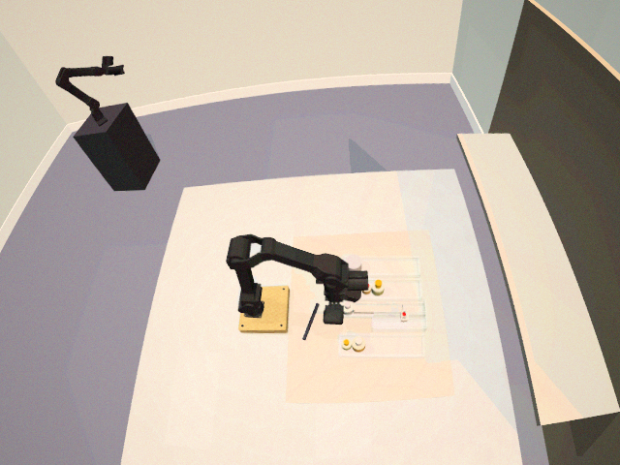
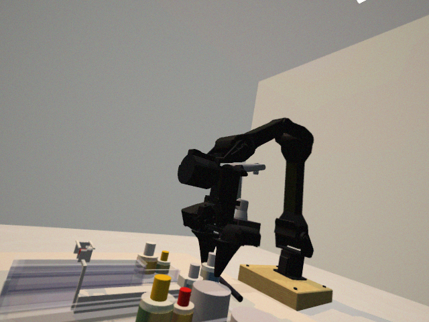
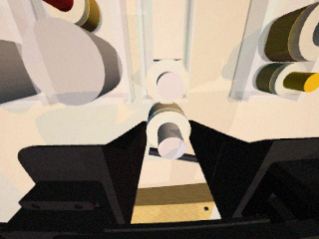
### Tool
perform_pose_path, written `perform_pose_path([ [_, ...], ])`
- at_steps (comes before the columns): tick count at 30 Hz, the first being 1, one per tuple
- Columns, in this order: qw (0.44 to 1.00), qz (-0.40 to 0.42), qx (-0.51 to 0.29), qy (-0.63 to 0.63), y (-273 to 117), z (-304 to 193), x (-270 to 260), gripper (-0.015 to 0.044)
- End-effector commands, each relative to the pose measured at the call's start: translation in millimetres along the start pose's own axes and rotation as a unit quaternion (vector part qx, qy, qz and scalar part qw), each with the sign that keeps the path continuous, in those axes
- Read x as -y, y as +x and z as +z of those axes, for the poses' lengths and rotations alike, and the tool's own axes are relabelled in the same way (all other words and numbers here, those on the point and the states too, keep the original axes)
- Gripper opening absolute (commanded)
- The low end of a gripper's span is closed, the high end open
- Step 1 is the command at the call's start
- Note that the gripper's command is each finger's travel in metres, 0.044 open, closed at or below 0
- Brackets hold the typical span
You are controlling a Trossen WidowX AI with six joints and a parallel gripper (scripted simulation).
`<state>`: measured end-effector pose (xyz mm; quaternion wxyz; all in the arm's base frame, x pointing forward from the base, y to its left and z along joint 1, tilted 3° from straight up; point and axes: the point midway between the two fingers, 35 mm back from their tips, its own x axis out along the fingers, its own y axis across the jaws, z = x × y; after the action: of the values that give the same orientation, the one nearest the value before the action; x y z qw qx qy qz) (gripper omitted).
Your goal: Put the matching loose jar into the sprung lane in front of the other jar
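My gripper [image 2: 210,267] [image 3: 166,124] is shut on the loose jar [image 2: 211,257] [image 3: 170,148], which has a pale cap and a white shoulder. The jar is upright, just outside the front end of the sprung lane [image 3: 165,35]. Its clearance above the table cannot be told. The matching pale-capped lane jar [image 1: 348,308] [image 2: 194,271] [image 3: 169,85] stands at the lane's front, in line with the held jar and close to it. A thin dark edge shows right behind the lane jar. The low front stop is largely hidden by the held jar in the wrist view.
One neighbouring lane holds a yellow-capped jar [image 1: 378,285] [image 2: 161,289] and a red-capped jar [image 2: 184,298], with a wide grey cylinder [image 2: 210,299] [image 3: 70,62] nearby. The other side lane holds a small yellow-capped jar [image 1: 346,343] [image 3: 301,81] and a larger jar [image 1: 358,344]. A dark rod [image 1: 310,321] [image 2: 230,288] lies by the base.
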<state>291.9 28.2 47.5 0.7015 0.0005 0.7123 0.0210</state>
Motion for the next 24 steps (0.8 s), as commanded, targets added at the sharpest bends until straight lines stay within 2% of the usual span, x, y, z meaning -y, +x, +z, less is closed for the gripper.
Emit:
perform_pose_path([
  [1, 1.000, -0.001, 0.003, -0.003, -1.1, 3.7, 0.2, 0.0000],
  [24, 1.000, -0.001, 0.003, -0.003, -1.3, 13.7, 0.1, 0.0000],
])
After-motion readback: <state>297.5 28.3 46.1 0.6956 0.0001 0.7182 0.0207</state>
